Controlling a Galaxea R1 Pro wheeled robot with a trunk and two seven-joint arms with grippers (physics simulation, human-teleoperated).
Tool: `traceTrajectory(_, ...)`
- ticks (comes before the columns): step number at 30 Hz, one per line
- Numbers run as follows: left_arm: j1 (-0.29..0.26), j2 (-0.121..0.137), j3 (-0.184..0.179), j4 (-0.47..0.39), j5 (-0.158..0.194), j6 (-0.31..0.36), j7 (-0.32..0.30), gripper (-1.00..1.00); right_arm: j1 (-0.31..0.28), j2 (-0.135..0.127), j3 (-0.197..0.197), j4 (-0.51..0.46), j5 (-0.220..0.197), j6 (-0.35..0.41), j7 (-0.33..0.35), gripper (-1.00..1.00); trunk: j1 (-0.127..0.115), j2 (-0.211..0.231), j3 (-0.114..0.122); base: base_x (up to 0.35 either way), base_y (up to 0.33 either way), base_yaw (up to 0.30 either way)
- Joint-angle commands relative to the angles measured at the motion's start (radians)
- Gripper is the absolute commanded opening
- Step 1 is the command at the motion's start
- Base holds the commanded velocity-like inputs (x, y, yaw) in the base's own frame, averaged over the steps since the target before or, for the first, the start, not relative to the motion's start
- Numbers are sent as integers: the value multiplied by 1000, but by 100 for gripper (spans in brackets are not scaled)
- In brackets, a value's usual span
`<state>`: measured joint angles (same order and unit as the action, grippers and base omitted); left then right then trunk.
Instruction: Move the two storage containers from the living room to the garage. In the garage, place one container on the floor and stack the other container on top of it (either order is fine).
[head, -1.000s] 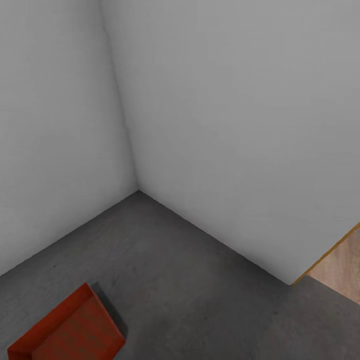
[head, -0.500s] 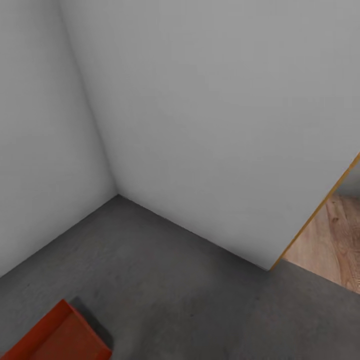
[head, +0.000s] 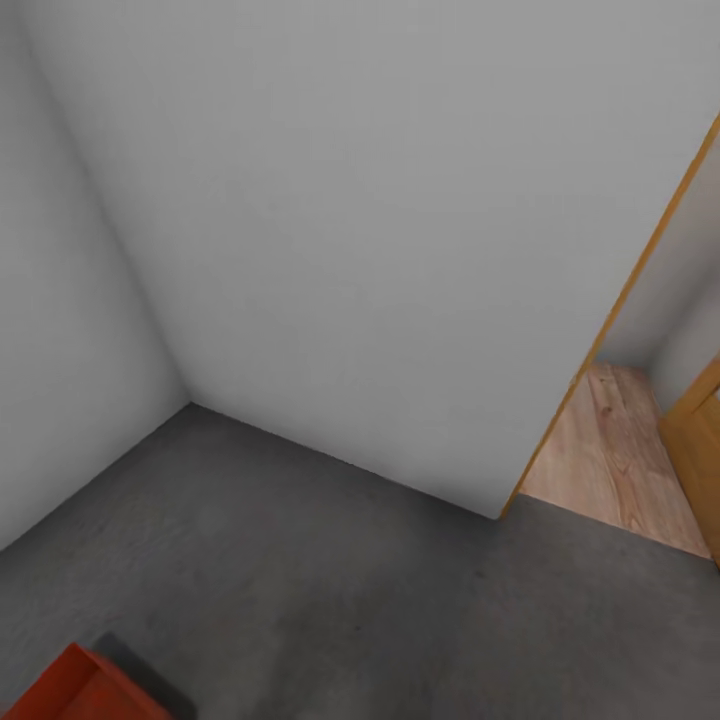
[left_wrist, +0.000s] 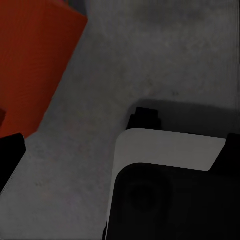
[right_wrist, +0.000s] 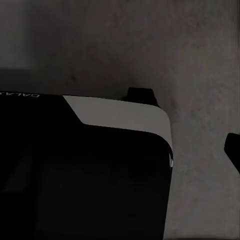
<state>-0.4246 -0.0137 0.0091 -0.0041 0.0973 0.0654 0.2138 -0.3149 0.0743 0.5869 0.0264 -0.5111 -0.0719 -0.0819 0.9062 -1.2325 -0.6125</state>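
Head view pans right: the storage container (head: 85, 688) slides toward frame corner, the doorway (head: 640, 440) opens up, suggesting you head for the second; jaw state indeterminate.

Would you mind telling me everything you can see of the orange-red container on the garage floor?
The container is orange-red and matte, a shallow open tray with low walls. The head view catches just one corner of it at the picture's lower left edge, resting on the dark grey concrete floor and casting a shadow. The left wrist view shows a flat orange-red face of it over the same floor. Nothing visible touches it.

Grey concrete floor (head: 330, 590) w/ orange-red container (head: 85, 690)
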Motion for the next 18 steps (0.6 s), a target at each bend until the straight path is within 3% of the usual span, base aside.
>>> traceTrajectory(1,0,0,0,-1,10,2,3,100,-1,1,8,3,-9,-4,-1,100,0,0,-1,0,0,-298)
traceTrajectory(18,0,0,0,-1,10,2,3,100,-1,1,8,3,-8,-4,-1,100,0,0,-1,0,0,-298)
